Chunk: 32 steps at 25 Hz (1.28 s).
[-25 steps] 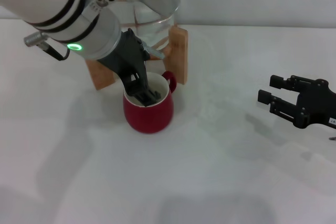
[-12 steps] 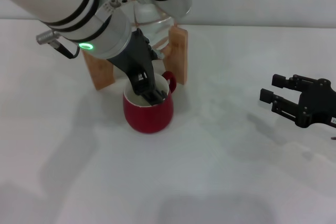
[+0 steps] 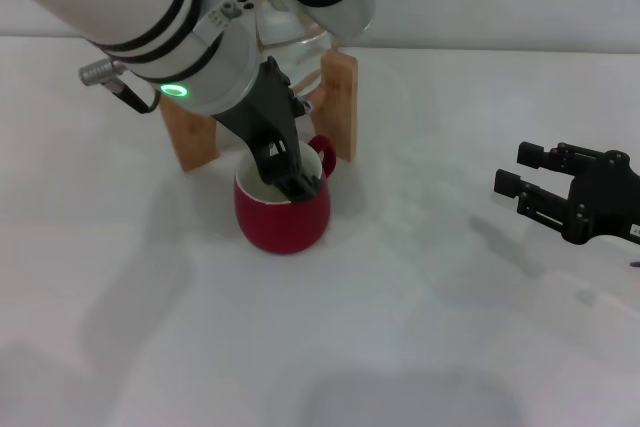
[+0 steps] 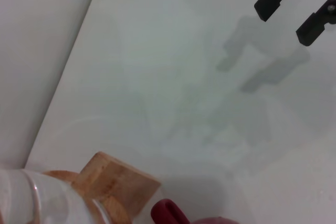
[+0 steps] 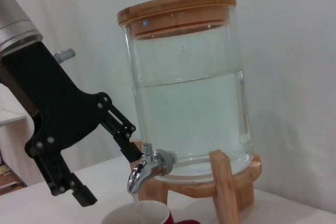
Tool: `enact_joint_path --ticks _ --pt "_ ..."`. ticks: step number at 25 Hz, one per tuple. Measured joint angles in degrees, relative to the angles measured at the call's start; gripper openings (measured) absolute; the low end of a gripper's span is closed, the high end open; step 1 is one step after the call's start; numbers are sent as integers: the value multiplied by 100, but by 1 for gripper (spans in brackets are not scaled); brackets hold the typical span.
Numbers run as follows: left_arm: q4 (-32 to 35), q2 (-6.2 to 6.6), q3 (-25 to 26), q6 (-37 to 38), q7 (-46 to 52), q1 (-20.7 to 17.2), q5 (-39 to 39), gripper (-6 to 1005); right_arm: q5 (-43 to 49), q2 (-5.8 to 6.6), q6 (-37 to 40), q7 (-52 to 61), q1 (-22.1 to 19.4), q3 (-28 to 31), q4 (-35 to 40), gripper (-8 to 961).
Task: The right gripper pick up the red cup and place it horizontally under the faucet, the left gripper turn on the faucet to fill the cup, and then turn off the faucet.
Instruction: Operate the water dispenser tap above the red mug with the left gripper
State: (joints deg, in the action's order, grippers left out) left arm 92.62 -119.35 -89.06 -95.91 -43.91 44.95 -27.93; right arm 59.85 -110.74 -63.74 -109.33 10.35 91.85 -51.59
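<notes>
Your left gripper (image 3: 283,159) is down at the front of the water jug (image 5: 186,93), over the red cup (image 3: 283,211); from the right wrist view its fingers are spread apart, with one fingertip (image 5: 131,152) reaching right up to the back of the faucet (image 5: 148,168), at its lever, though you cannot tell from these views whether it is actually pressing on it, and the other fingertip (image 5: 83,196) hangs free in the air off to the side. It grips nothing. The red cup stands upright on the white surface (image 3: 420,327), directly below the faucet spout and just in front of the wooden stand (image 3: 338,103) that carries the jug; its small loop handle (image 3: 324,153) points toward the robot's right. In the right wrist view a thin stream seems to run from the spout toward the cup's off-white rim (image 5: 137,214). The jug is mostly full of clear water and capped with a wooden lid (image 5: 177,8). Your right gripper (image 3: 560,198) sits well apart from the cup, out on the right side of the surface, low over it with its fingers open and empty. In the left wrist view you see only part of the jug and its stand (image 4: 113,184), a sliver of the cup (image 4: 173,213), and the right gripper (image 4: 294,4) far off.
</notes>
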Motion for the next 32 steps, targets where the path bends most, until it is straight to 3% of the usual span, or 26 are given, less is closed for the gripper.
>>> enact_joint_path --ticks 32 --pt "-292 -1 -201 278 59 210 203 842 0 6 -21 -9 -34 17 12 471"
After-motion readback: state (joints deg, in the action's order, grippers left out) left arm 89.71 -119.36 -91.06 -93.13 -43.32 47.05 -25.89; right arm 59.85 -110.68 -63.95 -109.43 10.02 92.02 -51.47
